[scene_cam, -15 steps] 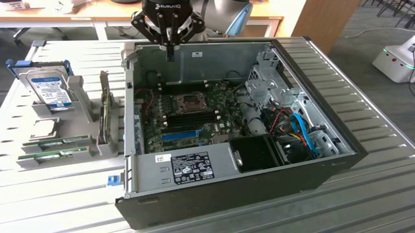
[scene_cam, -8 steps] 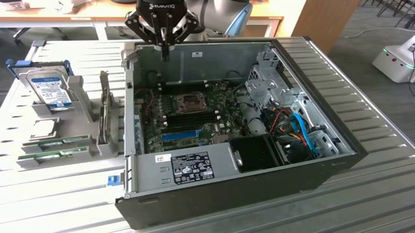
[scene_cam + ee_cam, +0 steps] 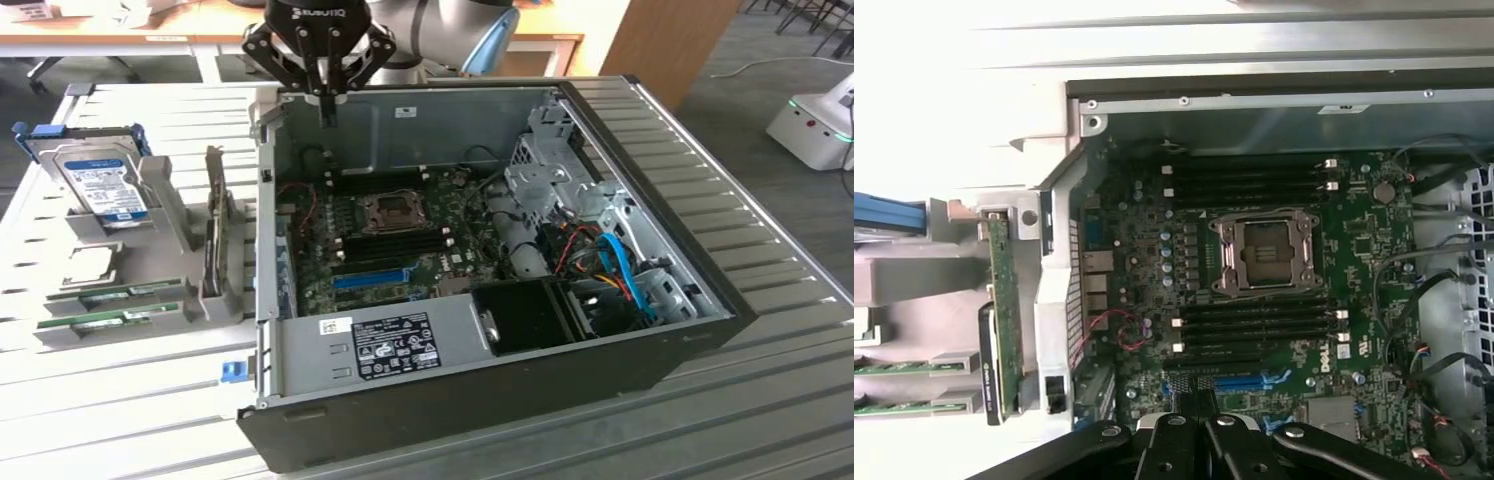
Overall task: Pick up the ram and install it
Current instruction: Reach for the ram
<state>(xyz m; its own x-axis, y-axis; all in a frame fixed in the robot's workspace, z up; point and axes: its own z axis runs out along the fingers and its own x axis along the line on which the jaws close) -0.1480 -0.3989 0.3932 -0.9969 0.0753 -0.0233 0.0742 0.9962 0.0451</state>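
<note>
Ram sticks, two of them, lie side by side in a gray holder [image 3: 147, 333] on the slatted surface [image 3: 747, 400], at the exterior view's left of the open computer case [image 3: 534, 400]. The first ram stick [image 3: 134, 293] [image 3: 894, 366] sits just beside the second ram stick [image 3: 107, 321] [image 3: 894, 407]. Both are flat, green and untouched.

On the same surface there are one hard drive [image 3: 104, 185] with a blue label, propped in its own stand, and one green circuit card [image 3: 214, 225] [image 3: 997, 300] standing on edge between the drive and the case.

The pincer [image 3: 327, 110] [image 3: 1199, 410] hangs above the far wall of the case with its fingers together and nothing between them. It is well apart from both sticks.

The motherboard [image 3: 441, 250] [image 3: 1144, 260] lies exposed inside the case. It carries one CPU socket [image 3: 394, 212] [image 3: 1264, 252], open and unfilled. Two banks of black memory slots flank the socket, the upper bank [image 3: 1249, 185] on one side and the lower bank [image 3: 1254, 330] on the other, and no stick is seated in either. One blue slot strip [image 3: 371, 277] [image 3: 1249, 382] runs just past the lower bank. A black fan [image 3: 534, 315] and a few blue cables [image 3: 621, 270] fill the case's end at the exterior view's right.
</note>
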